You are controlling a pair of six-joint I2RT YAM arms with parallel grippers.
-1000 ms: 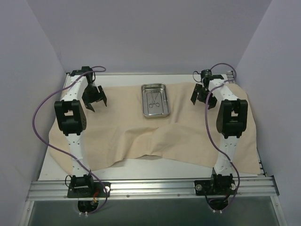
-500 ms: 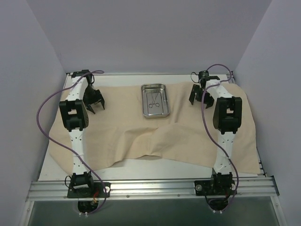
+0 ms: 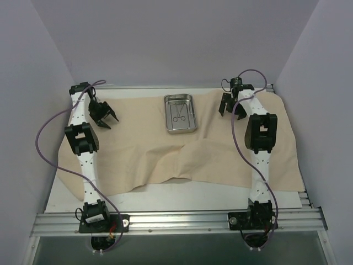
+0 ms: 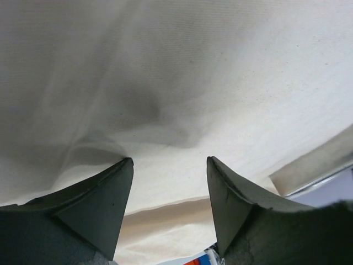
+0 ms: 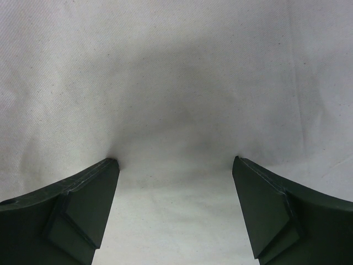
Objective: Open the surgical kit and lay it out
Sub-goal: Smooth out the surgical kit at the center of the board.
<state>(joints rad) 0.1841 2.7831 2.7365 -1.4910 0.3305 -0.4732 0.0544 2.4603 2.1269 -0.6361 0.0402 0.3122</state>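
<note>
Largely unfolded, the cloth wrap [image 3: 165,160] covers the table [image 3: 182,196], with the steel tray [image 3: 182,131] at upper centre holding both instruments [image 3: 179,112]; the left gripper [image 3: 110,121] and right gripper [image 3: 231,113], jaws apart and empty, hover at the upper corners, so emptying the tray likely remains.

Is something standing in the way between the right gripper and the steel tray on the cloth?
Nothing visible does. Between the right gripper and the steel tray there is only a bare stretch of the beige cloth that the tray rests on. The gripper's jaws are wide open above that cloth.
</note>
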